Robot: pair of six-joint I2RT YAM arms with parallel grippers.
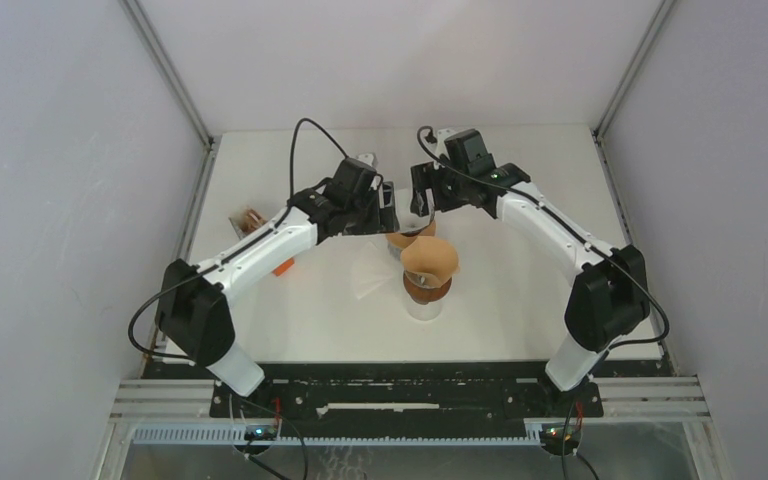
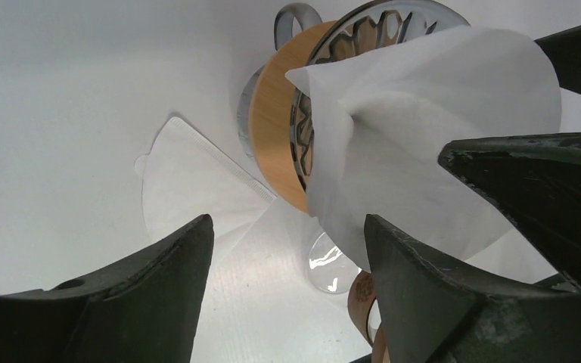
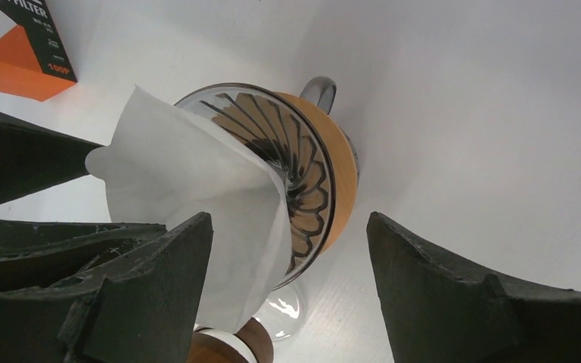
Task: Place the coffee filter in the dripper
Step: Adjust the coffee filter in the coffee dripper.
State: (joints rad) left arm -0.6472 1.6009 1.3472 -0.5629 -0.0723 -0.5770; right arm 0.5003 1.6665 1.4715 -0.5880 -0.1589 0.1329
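Observation:
The dripper (image 2: 276, 128) is a ribbed glass cone with a wooden collar (image 3: 333, 174) and a handle; in the top view it (image 1: 400, 240) shows just below both grippers. A white paper coffee filter (image 2: 431, 128) stands partly in its mouth, one side sticking out over the rim (image 3: 181, 181). My left gripper (image 2: 287, 227) is open beside the filter, which passes behind its right finger (image 2: 424, 287). My right gripper (image 3: 289, 223) is open too, the filter showing behind its left finger (image 3: 159, 280). Neither pinches the paper.
A second white filter (image 2: 189, 181) lies flat on the table (image 1: 290, 320) left of the dripper. A brown filter sits on a glass cup (image 1: 428, 265) just in front. An orange filter box (image 3: 15, 45) lies to the left, and a small brown object (image 1: 250, 218) near the left wall.

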